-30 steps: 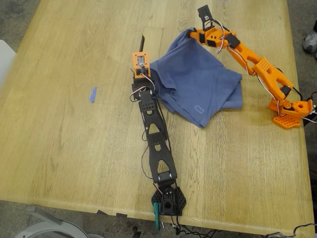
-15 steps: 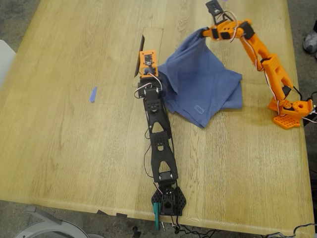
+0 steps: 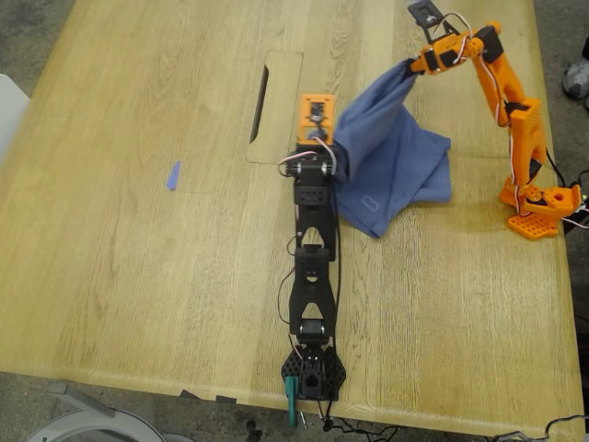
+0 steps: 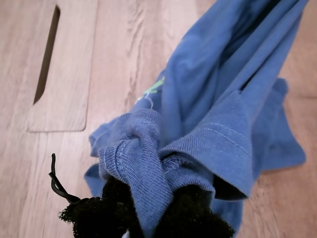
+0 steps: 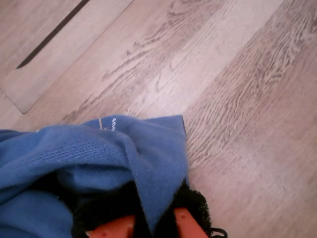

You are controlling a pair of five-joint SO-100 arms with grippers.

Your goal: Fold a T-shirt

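The slate-blue T-shirt (image 3: 396, 166) lies bunched on the wooden table toward the exterior view's right, with two parts lifted. My first gripper (image 3: 331, 147), on the black arm, is shut on a gathered hem of the T-shirt (image 4: 148, 163), its black padded fingertips (image 4: 193, 218) wrapped in cloth. A bit of green print (image 4: 154, 87) shows on the fabric. My second gripper (image 3: 411, 69), on the orange arm, is shut on another edge of the T-shirt (image 5: 143, 158) and holds it up at the back, stretching the cloth between the two grippers. White lettering (image 5: 106, 124) shows there.
A narrow slot (image 3: 259, 103) is cut into the table (image 3: 138, 276) beside the black arm. A small blue scrap (image 3: 172, 175) lies toward the exterior view's left. The orange base (image 3: 543, 207) and black base (image 3: 313, 373) sit on the table. A shoe (image 3: 578, 78) shows at the exterior view's right edge.
Both grippers have moved toward the exterior view's right with the shirt in them. The orange arm has drawn back toward its base and bent more, and the cloth has gathered into a narrower, taller drape.
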